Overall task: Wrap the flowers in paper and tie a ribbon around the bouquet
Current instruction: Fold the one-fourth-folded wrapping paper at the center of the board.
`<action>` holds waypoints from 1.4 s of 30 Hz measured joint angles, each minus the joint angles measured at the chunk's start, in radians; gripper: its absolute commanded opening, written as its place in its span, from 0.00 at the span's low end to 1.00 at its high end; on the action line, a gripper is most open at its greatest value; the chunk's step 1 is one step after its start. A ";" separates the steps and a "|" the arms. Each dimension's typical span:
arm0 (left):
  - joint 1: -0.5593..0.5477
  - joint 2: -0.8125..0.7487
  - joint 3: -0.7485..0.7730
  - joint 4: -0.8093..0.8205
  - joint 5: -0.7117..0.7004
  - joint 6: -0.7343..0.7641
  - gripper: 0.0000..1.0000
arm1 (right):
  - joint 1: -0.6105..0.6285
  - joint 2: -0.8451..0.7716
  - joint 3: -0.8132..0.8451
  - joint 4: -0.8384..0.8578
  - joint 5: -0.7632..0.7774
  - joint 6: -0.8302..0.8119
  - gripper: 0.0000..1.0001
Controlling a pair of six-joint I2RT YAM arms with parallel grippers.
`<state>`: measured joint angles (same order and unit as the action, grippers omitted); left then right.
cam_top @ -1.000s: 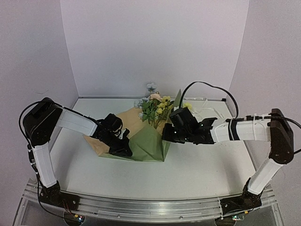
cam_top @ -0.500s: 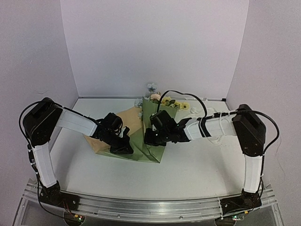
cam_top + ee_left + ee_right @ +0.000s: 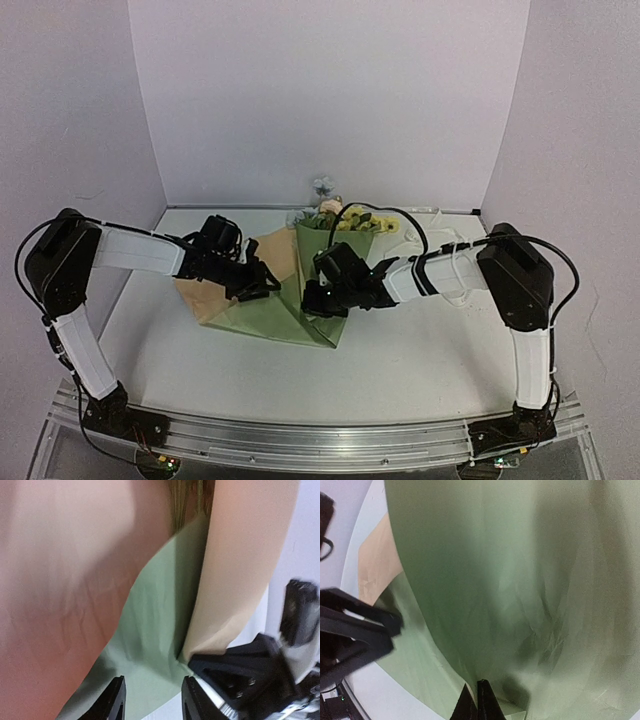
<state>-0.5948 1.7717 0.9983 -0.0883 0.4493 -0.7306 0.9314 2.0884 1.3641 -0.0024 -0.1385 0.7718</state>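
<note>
The olive-green paper (image 3: 262,320), tan on its underside (image 3: 276,250), lies mid-table with its right flap folded up and over the flowers (image 3: 345,220), whose yellow and pink blooms poke out at the far end. My right gripper (image 3: 312,298) is shut on the flap's edge; the right wrist view shows its tips (image 3: 477,700) pinched together on green paper (image 3: 520,580). My left gripper (image 3: 258,282) hovers at the paper's left part. Its fingers (image 3: 116,700) stand apart over the green sheet (image 3: 155,630), holding nothing. The ribbon is in view beyond my right arm.
White walls close in the table (image 3: 420,360) at the back and both sides. My right arm's black cable (image 3: 385,212) loops over the flowers. The two grippers are a short distance apart, and the right one (image 3: 245,675) shows in the left wrist view.
My right gripper swept left, carrying the paper's right flap over the flower stems. My left gripper let go of the paper, opened and drew back up and to the left.
</note>
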 measured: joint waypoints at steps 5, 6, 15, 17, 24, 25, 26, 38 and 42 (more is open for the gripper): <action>0.056 0.005 0.168 -0.035 -0.009 0.005 0.62 | 0.000 0.016 0.005 0.004 -0.007 0.005 0.01; 0.058 0.021 0.218 -0.039 -0.011 0.013 0.63 | 0.000 0.019 0.005 0.006 -0.008 0.006 0.01; 0.043 0.170 0.480 -0.098 -0.036 0.095 0.63 | 0.000 0.024 0.018 0.007 -0.010 0.010 0.01; 0.033 0.211 0.522 -0.148 -0.062 0.117 0.60 | 0.000 0.024 0.018 0.007 -0.010 0.011 0.02; 0.006 0.316 0.604 -0.246 -0.117 0.164 0.36 | 0.001 0.024 0.018 0.007 -0.010 0.011 0.03; 0.005 0.322 0.608 -0.255 -0.120 0.171 0.31 | 0.001 0.024 0.018 0.007 -0.010 0.011 0.04; 0.005 0.327 0.612 -0.263 -0.123 0.172 0.26 | 0.001 0.024 0.018 0.006 -0.010 0.010 0.05; 0.006 0.345 0.645 -0.280 -0.154 0.210 0.00 | 0.002 0.002 -0.007 0.013 -0.011 -0.002 0.74; 0.007 0.345 0.644 -0.277 -0.158 0.210 0.00 | 0.003 -0.060 -0.069 0.010 -0.008 0.001 0.81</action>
<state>-0.5879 2.1166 1.6427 -0.3654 0.2915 -0.5205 0.9349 2.0282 1.2949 0.0075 -0.1463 0.7729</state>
